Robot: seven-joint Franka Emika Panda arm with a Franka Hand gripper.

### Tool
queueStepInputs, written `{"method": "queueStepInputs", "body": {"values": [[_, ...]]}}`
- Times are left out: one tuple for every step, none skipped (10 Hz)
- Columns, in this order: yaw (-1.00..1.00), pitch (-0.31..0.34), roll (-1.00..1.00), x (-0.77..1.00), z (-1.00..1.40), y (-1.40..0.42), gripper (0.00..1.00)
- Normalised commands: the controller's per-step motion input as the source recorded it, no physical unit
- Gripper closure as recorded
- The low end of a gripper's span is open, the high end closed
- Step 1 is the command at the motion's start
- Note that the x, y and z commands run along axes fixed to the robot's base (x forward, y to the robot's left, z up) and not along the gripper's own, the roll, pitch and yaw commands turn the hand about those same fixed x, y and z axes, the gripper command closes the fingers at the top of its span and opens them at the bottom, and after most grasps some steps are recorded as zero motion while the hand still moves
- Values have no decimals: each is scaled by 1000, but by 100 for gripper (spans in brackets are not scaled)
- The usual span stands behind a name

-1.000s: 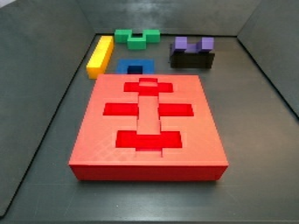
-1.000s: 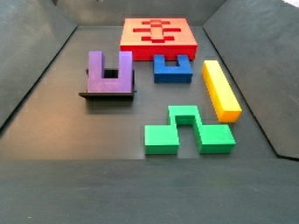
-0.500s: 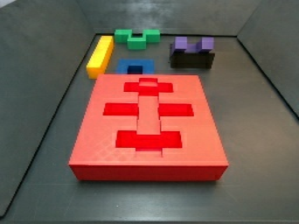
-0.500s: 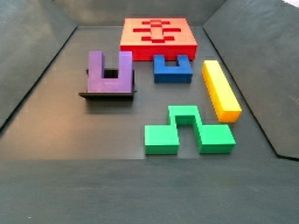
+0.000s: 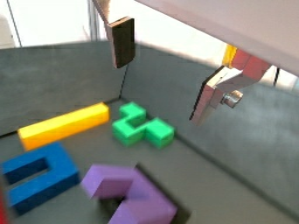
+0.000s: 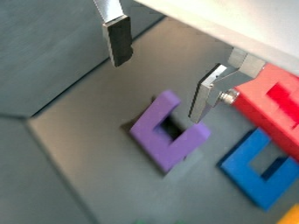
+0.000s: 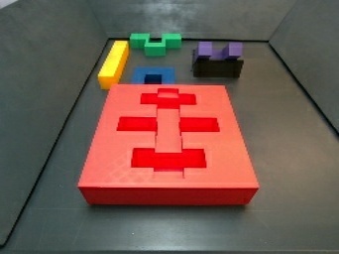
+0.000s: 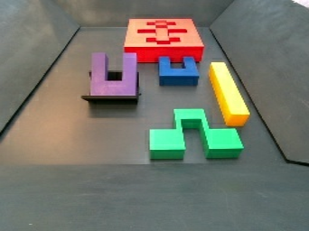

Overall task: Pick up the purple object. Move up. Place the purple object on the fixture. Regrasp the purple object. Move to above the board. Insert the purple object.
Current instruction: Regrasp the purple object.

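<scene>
Gripper (image 6: pixel 162 70): I am seeing it hovering above the purple object (image 6: pixel 169 133), fingers spread apart and grasping nothing; it is appearing only in the wrist views.
Purple object: it is sitting on the fixture (image 8: pixel 112 97), prongs pointing toward the board (image 8: pixel 165 34).
Neighbours: I am seeing the blue block (image 8: pixel 179 70) lying just beside the fixture.

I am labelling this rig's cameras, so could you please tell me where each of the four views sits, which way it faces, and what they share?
Wrist view: above the floor, angled down at the purple object; open gripper shows.
Wrist view: almost straight above the purple object on the fixture; gripper fingers show.
Side view: at the board end, facing the blocks behind; no arm.
Side view: opposite end, green block nearest, board farthest; no arm.
All four share the purple object.
</scene>
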Motion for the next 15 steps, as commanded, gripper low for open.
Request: {"method": "queueStepInputs", "body": {"values": [[217, 357, 1000, 277, 40, -6, 0], [266, 329, 1000, 303, -9, -111, 0], [323, 343, 809, 426, -140, -126, 0], [283, 306, 820, 540, -166, -131, 0], [277, 211, 860, 577, -266, -157, 0], [289, 71, 611, 631, -426, -260, 0], [123, -54, 174, 443, -489, -414, 0], [0, -597, -277, 149, -377, -303, 0], [0, -1000, -500, 0, -63, -263, 0], [-251, -1000, -429, -97, -23, -231, 0], [-251, -1000, -169, 0, -80, -283, 0], [-211, -1000, 291, 177, -63, -340, 0], [-263, -906, 509, 371, -71, -349, 0], [-337, -746, 794, 469, -6, -329, 0], [-326, -457, 1000, 531, 0, -297, 0]]}}
